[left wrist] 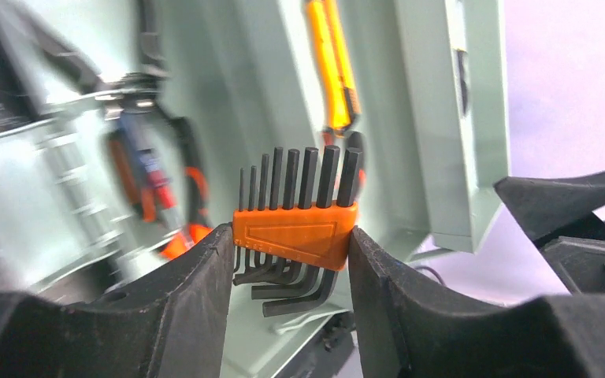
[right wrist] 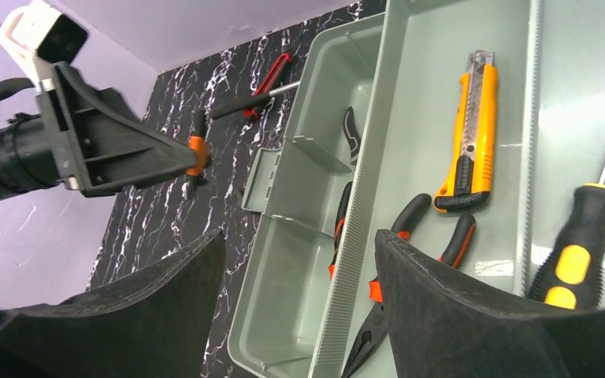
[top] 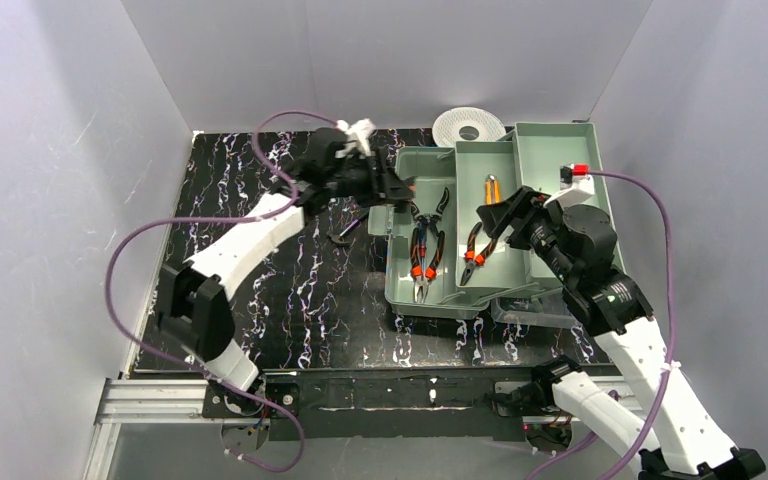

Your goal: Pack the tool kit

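Observation:
The pale-green tool kit box [top: 430, 160] stands open at the right of the table. My left gripper [left wrist: 291, 244] is shut on an orange holder of black hex keys [left wrist: 295, 232], and it hangs at the box's left rim [top: 400, 190]. My right gripper [right wrist: 299, 268] is open and holds nothing. It hovers over the box [right wrist: 283, 260] and its upper tray [top: 495, 215]. Black-and-orange pliers [top: 425, 245] lie in the lower compartment. Another pair of pliers [right wrist: 410, 232], a yellow utility knife [right wrist: 469, 134] and a black-and-yellow screwdriver [right wrist: 579, 244] lie in the tray.
A white round spool [top: 468, 127] sits behind the box. A dark tool [top: 345, 232] lies on the black marbled table left of the box, and a red-handled tool [right wrist: 272, 75] lies beyond it. A clear lid [top: 535, 312] rests at the box's near right corner.

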